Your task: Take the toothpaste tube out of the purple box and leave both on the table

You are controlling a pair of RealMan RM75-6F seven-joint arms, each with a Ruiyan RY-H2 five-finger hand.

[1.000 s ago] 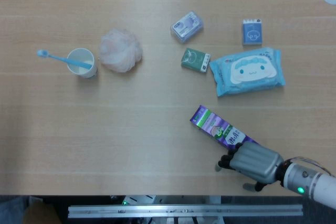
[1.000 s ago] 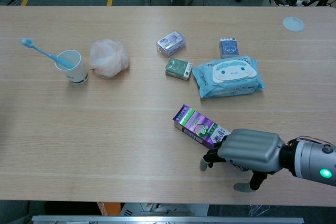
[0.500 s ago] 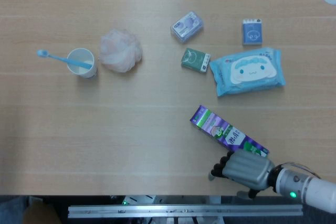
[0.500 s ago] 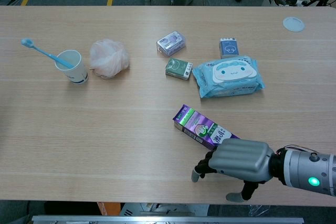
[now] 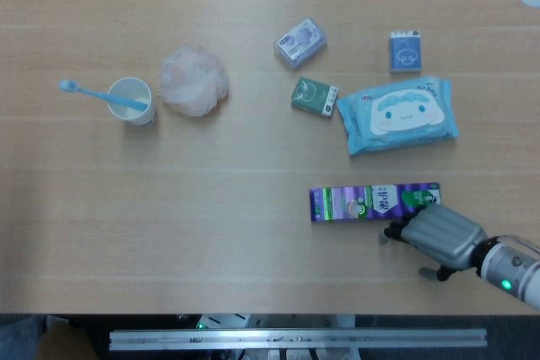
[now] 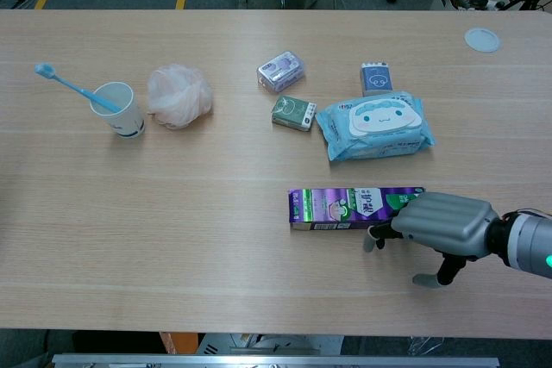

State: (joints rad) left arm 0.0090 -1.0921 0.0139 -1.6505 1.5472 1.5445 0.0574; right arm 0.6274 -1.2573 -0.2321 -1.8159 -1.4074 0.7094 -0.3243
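Right hand (image 5: 440,233) (image 6: 444,222) low over the wooden surface (image 5: 169,200) (image 6: 172,213), knuckles up, fingers (image 6: 377,234) curled down at the right end of the purple box (image 5: 374,203) (image 6: 355,207). Cannot tell whether gripping the box or merely touching its end. Box lying flat and level, stretching away leftward from the fingertips. Toothpaste tube not visible outside it. Beyond the fingers, farther up the surface: blue wipes pack (image 5: 397,115) (image 6: 374,127), small green packet (image 5: 314,96) (image 6: 293,113), small blue packet (image 5: 405,51) (image 6: 375,77) and a clear wrapped pack (image 5: 300,42) (image 6: 280,71). Far off to the left of the fingers: pink bath pouf (image 5: 193,82) (image 6: 178,95), then white cup (image 5: 132,100) (image 6: 116,109) holding a blue toothbrush (image 5: 93,93) (image 6: 69,84). Left hand out of view.
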